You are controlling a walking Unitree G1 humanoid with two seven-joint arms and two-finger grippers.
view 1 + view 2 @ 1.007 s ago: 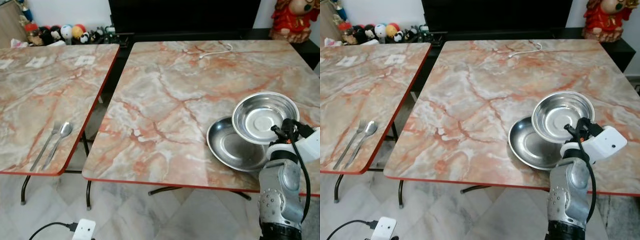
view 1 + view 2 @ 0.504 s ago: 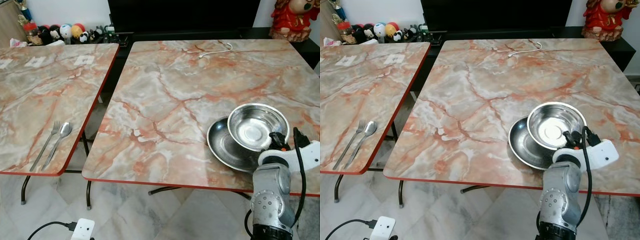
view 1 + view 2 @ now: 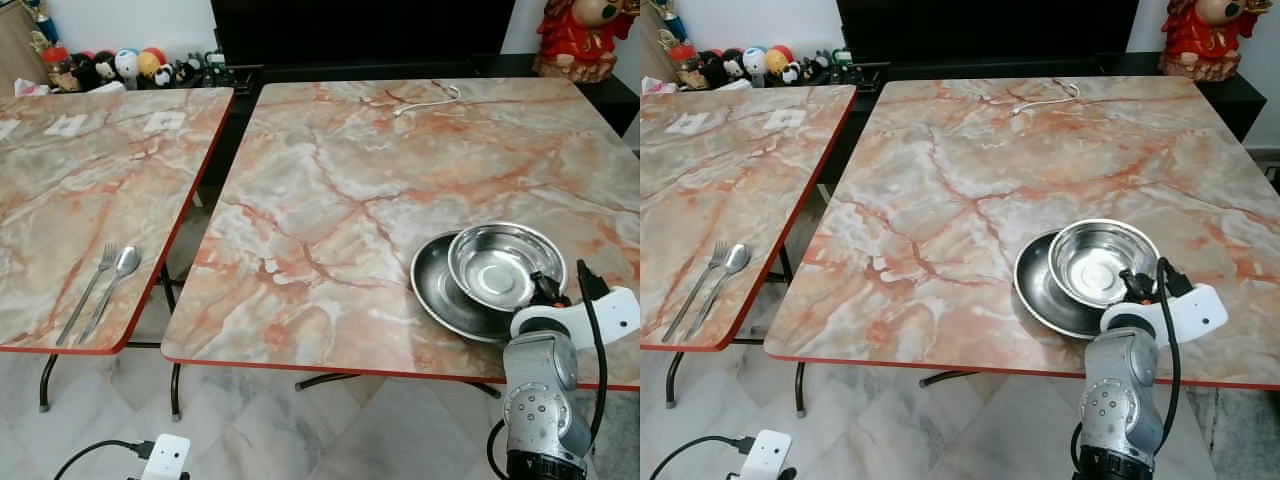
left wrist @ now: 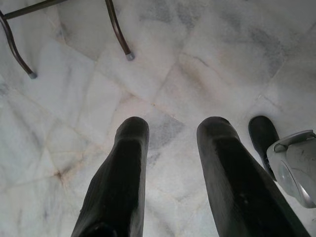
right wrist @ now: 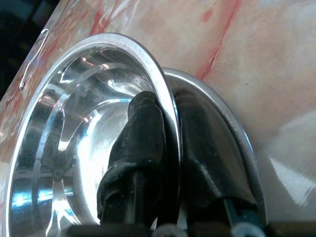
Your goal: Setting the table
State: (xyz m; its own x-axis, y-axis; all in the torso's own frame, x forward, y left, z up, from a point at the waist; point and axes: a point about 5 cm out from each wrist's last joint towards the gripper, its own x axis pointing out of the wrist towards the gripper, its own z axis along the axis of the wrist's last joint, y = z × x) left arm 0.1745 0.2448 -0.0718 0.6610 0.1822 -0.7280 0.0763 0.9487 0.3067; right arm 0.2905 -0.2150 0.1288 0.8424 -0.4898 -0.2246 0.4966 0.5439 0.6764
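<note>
A small steel bowl (image 3: 503, 264) is held tilted just above a wider steel plate (image 3: 437, 292) near the front right of the big marble table (image 3: 330, 200). My right gripper (image 3: 545, 291) is shut on the bowl's near rim. In the right wrist view one finger (image 5: 143, 133) lies inside the bowl (image 5: 69, 143) and the other outside it, over the plate's rim (image 5: 236, 132). A fork (image 3: 88, 294) and a spoon (image 3: 116, 279) lie side by side near the front edge of the left table (image 3: 90, 180). My left gripper (image 4: 173, 131) hangs open over the floor.
A white cable (image 3: 428, 100) lies at the big table's far edge. A narrow gap separates the two tables. Toys (image 3: 120, 66) and a red figurine (image 3: 578, 35) stand behind. The white housing of my left gripper is above the tiled floor, with table legs (image 4: 119, 30) nearby.
My right gripper has brought the bowl down from a raised, tilted hold until it is just above the plate, still tilted. The view has shifted slightly.
</note>
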